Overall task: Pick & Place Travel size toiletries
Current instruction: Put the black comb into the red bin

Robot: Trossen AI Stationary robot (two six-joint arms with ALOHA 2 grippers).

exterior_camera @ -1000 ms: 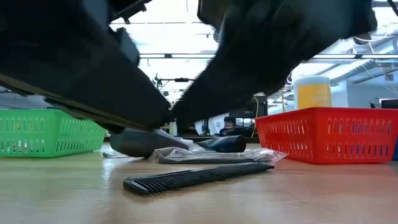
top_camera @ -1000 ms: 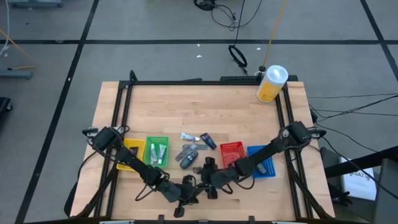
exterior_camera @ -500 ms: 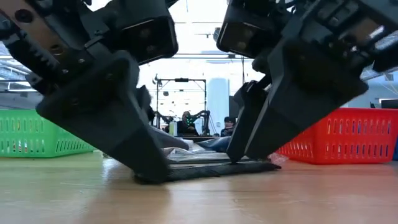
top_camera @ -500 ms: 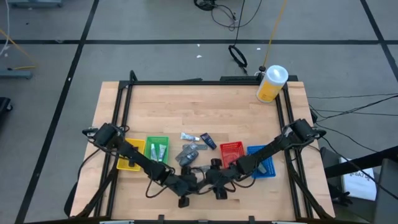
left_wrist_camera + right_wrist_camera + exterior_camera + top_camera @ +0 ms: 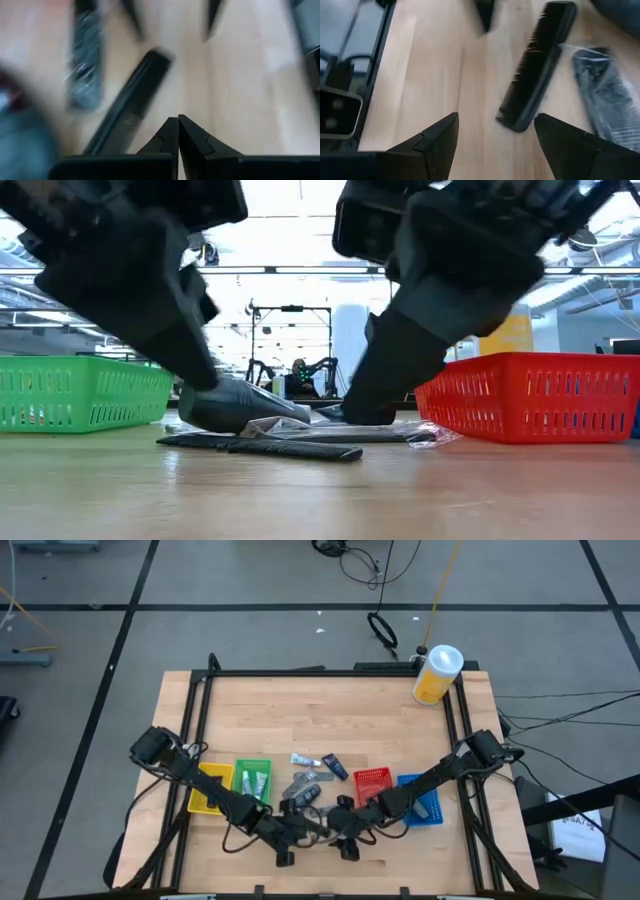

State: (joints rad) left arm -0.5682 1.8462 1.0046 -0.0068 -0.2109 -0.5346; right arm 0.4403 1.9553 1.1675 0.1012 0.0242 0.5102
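Two grippers low over the table's near edge, left gripper (image 5: 178, 131) with fingers pressed together holding nothing, right gripper (image 5: 492, 145) spread wide and empty, black comb (image 5: 536, 65) flat between them, toiletries pile (image 5: 305, 787) at twelve o'clock of it, between green bin (image 5: 252, 782) and red bin (image 5: 371, 783).

A: How many bins are showing?
B: Four: one yellow bin (image 5: 207, 792), one green bin (image 5: 252, 782), one red bin (image 5: 372, 784), one blue bin (image 5: 422, 799).
A: Anything else counting?
B: One yellow canister (image 5: 436, 674), one loose black comb (image 5: 535, 65), two arms.
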